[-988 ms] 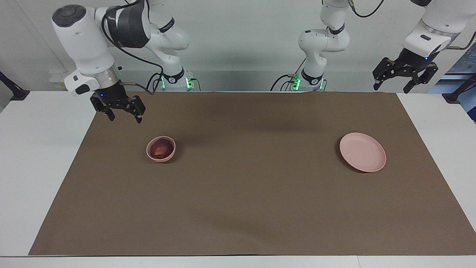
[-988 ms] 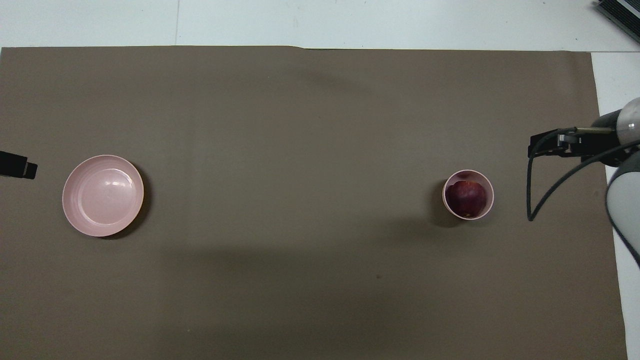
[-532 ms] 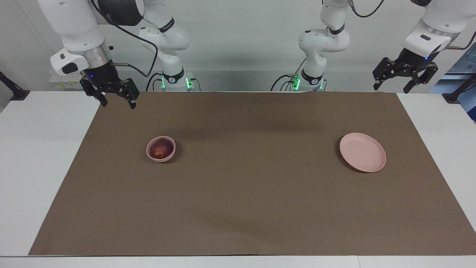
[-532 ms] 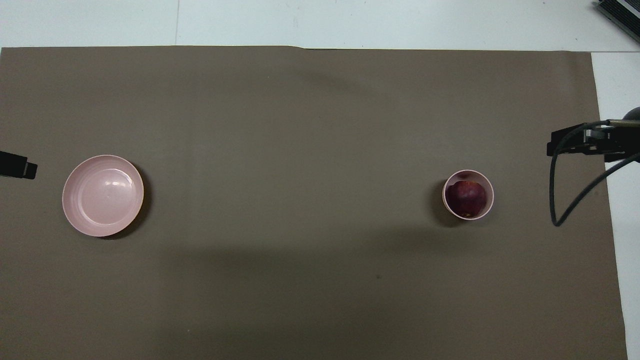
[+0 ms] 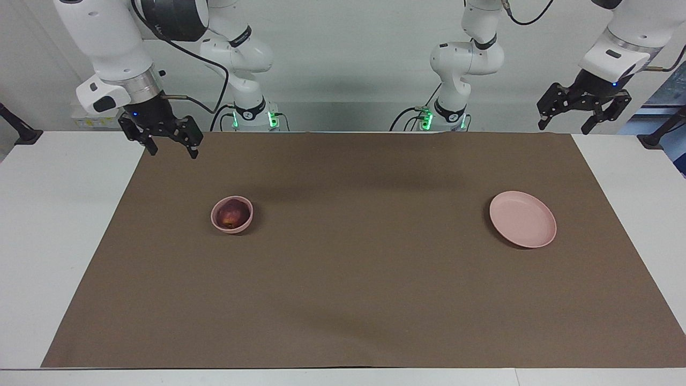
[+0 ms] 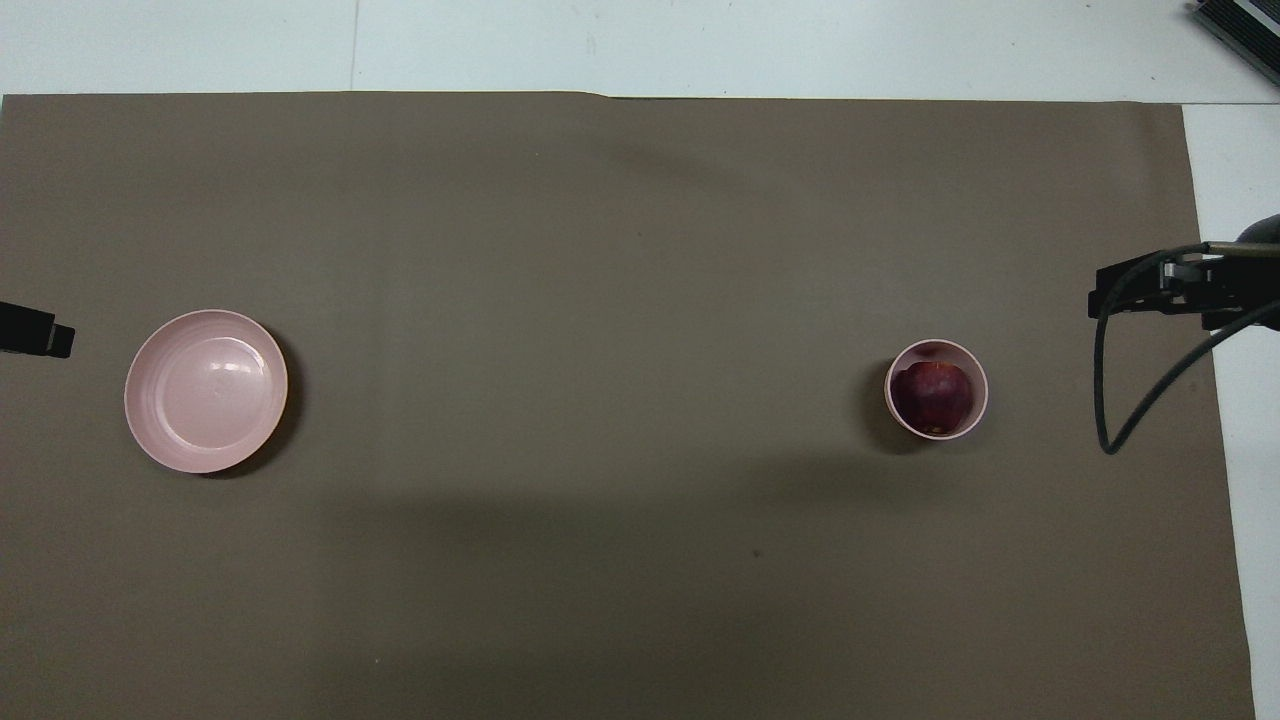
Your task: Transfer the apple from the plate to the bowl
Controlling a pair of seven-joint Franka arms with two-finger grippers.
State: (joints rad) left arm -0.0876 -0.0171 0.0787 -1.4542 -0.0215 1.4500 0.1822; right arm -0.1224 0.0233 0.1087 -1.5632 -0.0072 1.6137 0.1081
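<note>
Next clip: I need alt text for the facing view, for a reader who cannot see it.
A small dark red apple sits inside a small, deep, pale pink bowl on a brown mat, toward the right arm's end. A flat, round, pale pink plate lies empty toward the left arm's end. The right tool and left tool hang open, raised, holding nothing.

So the apple (image 6: 932, 396) is sitting inside the little pink bowl (image 6: 978, 372), toward the right arm's end of the brown mat (image 6: 600, 250). The right gripper's black body (image 6: 1150, 290) pokes in at that edge, just off to the side of the bowl, with a cable (image 6: 1110, 400) looping down. The plate (image 6: 205, 390) lies bare at the left arm's end, a black tip (image 6: 35, 330) just beside it.
</note>
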